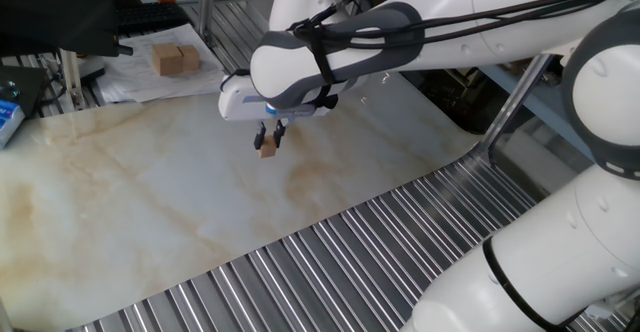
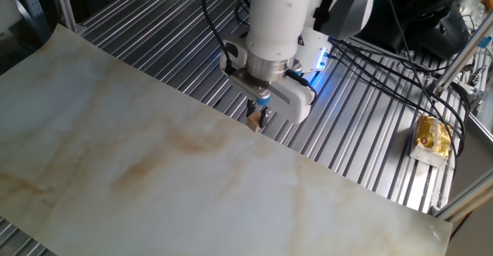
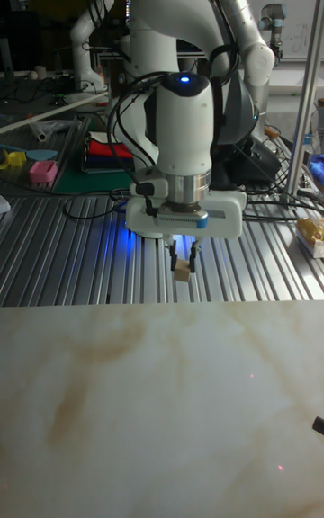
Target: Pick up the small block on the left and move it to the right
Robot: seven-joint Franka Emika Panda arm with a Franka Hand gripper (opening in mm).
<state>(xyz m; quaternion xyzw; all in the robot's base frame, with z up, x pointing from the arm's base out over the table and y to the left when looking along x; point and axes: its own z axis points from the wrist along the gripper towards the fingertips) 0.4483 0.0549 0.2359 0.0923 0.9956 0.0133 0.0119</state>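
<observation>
The small block (image 1: 268, 151) is a tiny light-brown wooden cube, held between the black fingers of my gripper (image 1: 270, 142). The gripper is shut on it and carries it well above the marbled board (image 1: 150, 202). In the other fixed view the small block (image 2: 253, 122) shows only partly between the fingers, near the board's far edge, with my gripper (image 2: 257, 119) around it. From the tall fixed view the small block (image 3: 183, 272) hangs tilted in my gripper (image 3: 184, 263), over the metal slats behind the board.
Two larger tan blocks (image 1: 175, 59) lie on paper at the back left. Ribbed metal slats (image 1: 330, 272) surround the board. A yellow packet (image 2: 432, 136) rests at the right, and cables (image 2: 385, 63) trail behind the arm.
</observation>
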